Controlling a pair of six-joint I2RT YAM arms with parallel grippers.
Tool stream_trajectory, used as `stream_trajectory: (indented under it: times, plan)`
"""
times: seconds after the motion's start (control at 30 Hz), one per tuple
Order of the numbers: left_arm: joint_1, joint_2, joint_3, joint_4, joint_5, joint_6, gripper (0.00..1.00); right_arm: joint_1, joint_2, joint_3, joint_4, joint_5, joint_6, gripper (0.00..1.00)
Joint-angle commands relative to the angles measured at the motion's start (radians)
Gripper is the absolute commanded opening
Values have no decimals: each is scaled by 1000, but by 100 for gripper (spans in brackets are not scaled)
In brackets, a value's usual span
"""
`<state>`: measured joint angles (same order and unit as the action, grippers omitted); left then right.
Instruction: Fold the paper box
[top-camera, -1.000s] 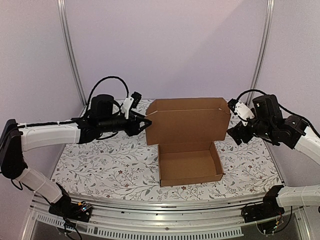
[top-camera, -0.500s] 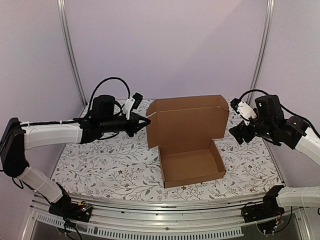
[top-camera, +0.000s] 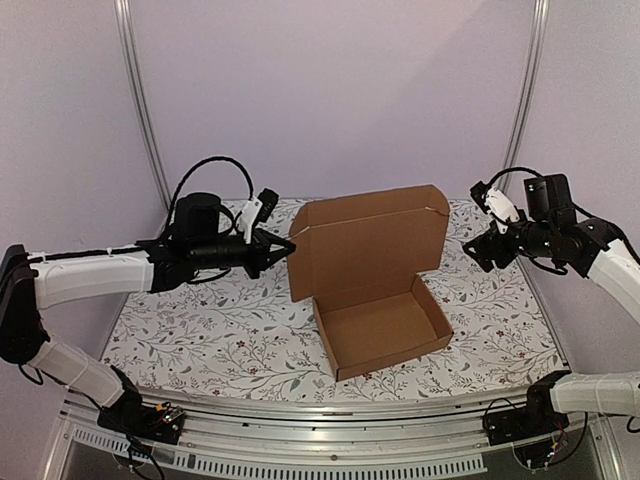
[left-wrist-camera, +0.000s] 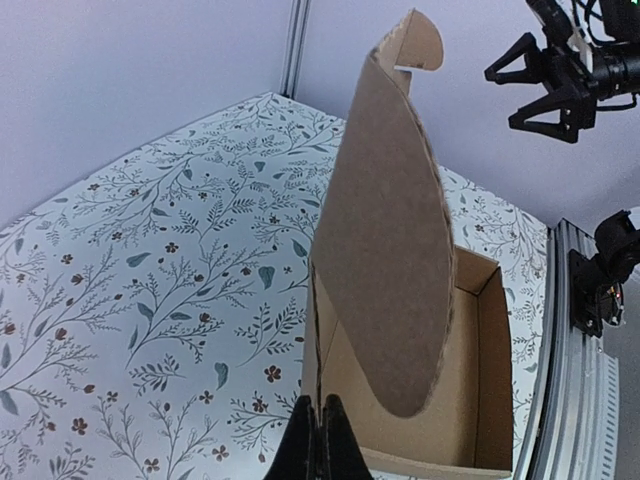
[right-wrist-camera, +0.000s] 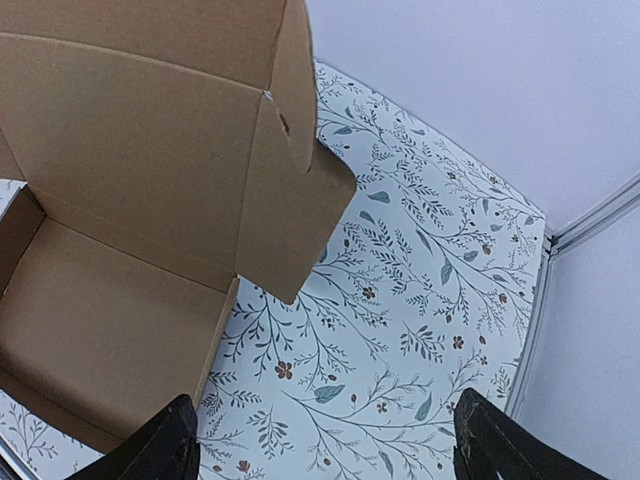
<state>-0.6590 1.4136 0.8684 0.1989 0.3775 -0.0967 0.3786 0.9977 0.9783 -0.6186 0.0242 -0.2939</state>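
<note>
**A:** How far along is the paper box?

**B:** It sits in the middle of the desk. The tray walls are up. The lid stands upright at the far side, not yet folded down or tucked.

**A:** And the tools?

**B:** The left tool is pinched shut at the lid's left edge; I cannot tell whether it nips the card. The right tool gapes wide and empty, to the right of the lid.

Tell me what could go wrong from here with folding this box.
1. The left pincer is shut right at the left edge of the paper box lid, which stands upright. Whether it actually pinches cardboard is unclear, so it may slip off or crease that edge.
2. The right pincer hangs open, apart from the box. With nothing steadying the tray, a one-sided pull could skew it across the table.
</note>
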Motion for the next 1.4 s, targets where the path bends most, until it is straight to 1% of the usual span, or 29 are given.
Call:
stream_trajectory:
  times: [0.0, 0.23, 0.43, 0.57, 0.7, 0.97, 1.03, 1.17, 1.27, 1.37]
  plan:
    - [10, -62, -35, -11, 28, 11, 0, -83, 76, 75, 32, -213, -39, 86]
    - [10, -87, -62, -22, 37, 13, 0, -131, 223, 153, 77, -385, -154, 85]
    - [10, -87, -65, -26, 34, 20, 0, -145, 341, 212, 102, -433, -240, 77]
    - [10, -81, -58, -30, 38, 22, 0, -158, 397, 225, 147, -438, -266, 77]
    - [10, -80, -58, -33, 39, 23, 0, -171, 428, 247, 171, -480, -285, 76]
    - [10, -70, -53, -44, 37, 28, 0, -175, 515, 314, 171, -573, -285, 65]
    - [10, -68, -49, -48, 36, 27, 0, -175, 529, 320, 171, -597, -283, 61]
    - [10, -65, -42, -54, 34, 28, 0, -175, 557, 316, 188, -610, -275, 58]
    - [10, -65, -40, -59, 29, 27, 0, -175, 565, 310, 189, -613, -269, 51]
    - [9, -65, -42, -59, 23, 24, 0, -175, 556, 292, 200, -613, -262, 40]
